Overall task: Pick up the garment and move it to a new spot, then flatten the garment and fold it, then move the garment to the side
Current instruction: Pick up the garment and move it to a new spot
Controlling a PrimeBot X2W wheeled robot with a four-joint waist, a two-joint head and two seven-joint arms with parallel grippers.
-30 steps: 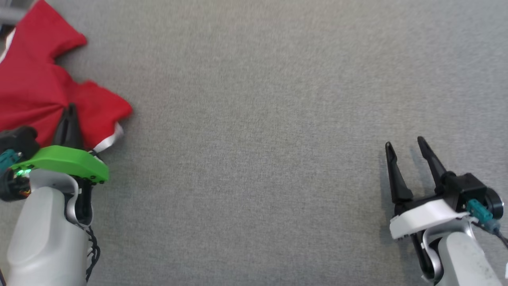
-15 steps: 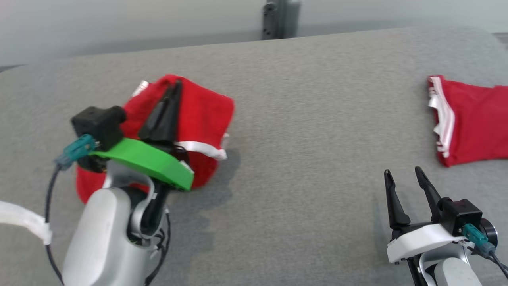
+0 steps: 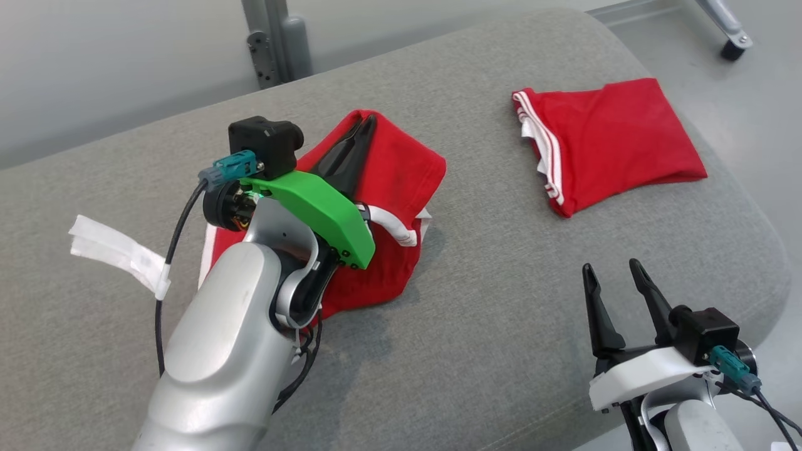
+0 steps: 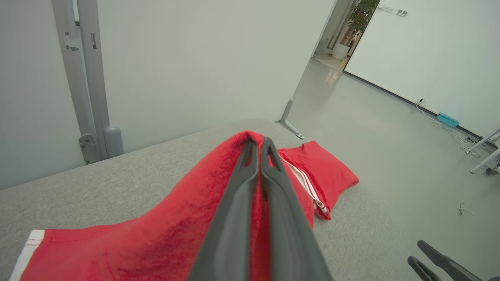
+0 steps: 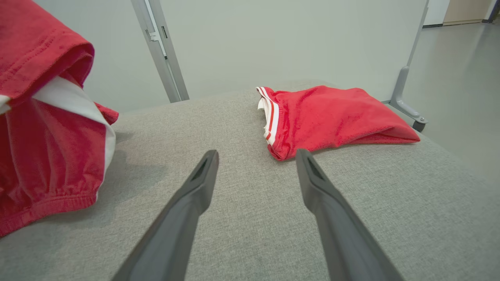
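Bright, even light; soft shadows.

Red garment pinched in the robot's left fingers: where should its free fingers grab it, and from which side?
Probably the white-striped edge of the garment, from the robot's right. That edge droops free on the side facing the open right fingers, while the left fingers hold the top fold.

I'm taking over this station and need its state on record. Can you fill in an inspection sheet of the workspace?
Surface: grey fabric-covered top, no stains seen.
Job's things: red garment bunched, pinched up at a fold; second red garment folded, far right.
Clutter: nothing seen.
End effectors: left end effector shut on red garment; right end effector open, holding nothing.
Cables: black cable with white tape tag at left wrist.
Surroundings: grey metal post behind; grey floor.
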